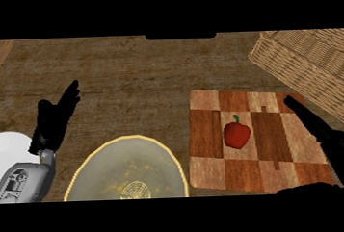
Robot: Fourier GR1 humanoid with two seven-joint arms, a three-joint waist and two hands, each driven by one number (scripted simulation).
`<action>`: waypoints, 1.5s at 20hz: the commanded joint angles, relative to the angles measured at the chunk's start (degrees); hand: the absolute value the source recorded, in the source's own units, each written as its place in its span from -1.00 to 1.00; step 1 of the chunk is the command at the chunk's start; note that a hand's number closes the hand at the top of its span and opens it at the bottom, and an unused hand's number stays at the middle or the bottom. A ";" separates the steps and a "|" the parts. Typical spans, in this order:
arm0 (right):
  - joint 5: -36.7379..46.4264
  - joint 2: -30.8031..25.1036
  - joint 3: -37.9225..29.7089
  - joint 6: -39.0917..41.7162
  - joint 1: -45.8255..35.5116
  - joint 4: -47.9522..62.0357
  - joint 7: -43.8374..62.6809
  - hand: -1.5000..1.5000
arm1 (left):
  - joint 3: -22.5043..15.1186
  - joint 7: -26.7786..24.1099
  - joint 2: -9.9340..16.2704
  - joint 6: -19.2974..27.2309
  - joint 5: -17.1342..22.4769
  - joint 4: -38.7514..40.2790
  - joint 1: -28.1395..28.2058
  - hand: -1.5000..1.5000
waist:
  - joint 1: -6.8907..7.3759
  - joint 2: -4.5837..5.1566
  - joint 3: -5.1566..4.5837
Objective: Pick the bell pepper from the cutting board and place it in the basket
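**Bell pepper on the cutting board, both hands unladen**

The bell pepper (236, 134) is red with a green stem pointing away from the robot. It lies near the middle of the cutting board (205, 174), a checkered wooden slab resting flat on the brown surface (145, 70). Nothing is touching the pepper.

The basket (308, 55), of woven wicker, stands beyond the cutting board's far right corner. Its near wall runs close to that corner and partly over it.

The right hand (325, 134) reaches over the right edge of the cutting board. Its fingers are straight and spread from the thumb, with the fingertips pointing toward the board's far right corner. It holds nothing and is clear of the pepper, which lies to its left. A dark part of the same hand shows at the board's near right corner.

The left hand (55, 119) shows well to the left of the cutting board, fingers extended and pointing up, at rest and holding nothing.

A yellow-rimmed plate (98, 156) with a greyish, gold-patterned face lies just left of the cutting board's near half. A white object (8, 147), partly cut off by the view's edge, lies further left of the board, behind the left forearm.
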 commanded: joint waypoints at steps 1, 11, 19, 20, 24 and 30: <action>4.46 4.82 1.47 0.27 -1.60 5.36 -3.05 -1.00 | 0.94 1.37 -1.83 0.06 -2.69 0.39 -0.64 0.00 | -0.03 -0.01 0.00; 13.58 13.88 3.70 -2.54 -6.48 15.91 -7.34 -1.00 | 4.23 -1.14 -3.67 -3.39 -4.46 0.28 1.41 0.00 | 0.05 -0.01 -0.01; 15.63 16.40 2.29 0.39 -4.77 14.63 -7.78 -1.00 | 5.38 4.36 -6.40 -3.73 -7.13 -3.43 0.28 0.00 | -0.09 -0.05 0.00; 16.58 17.70 2.90 -3.36 -8.35 25.05 -13.88 -1.00 | 5.76 4.41 -4.95 -5.04 -6.26 -2.71 -1.84 0.00 | 0.09 0.02 0.01; 17.55 19.20 0.37 0.50 -12.90 24.51 -9.27 -1.00 | 6.90 0.70 -6.95 -5.09 -8.36 -0.48 -0.31 0.00 | 0.05 0.00 -0.01; 17.03 19.21 -1.22 3.24 -10.99 25.45 -10.68 -1.00 | 6.94 0.74 -8.55 -5.91 -9.10 -4.67 4.49 0.00 | 0.08 -0.03 0.00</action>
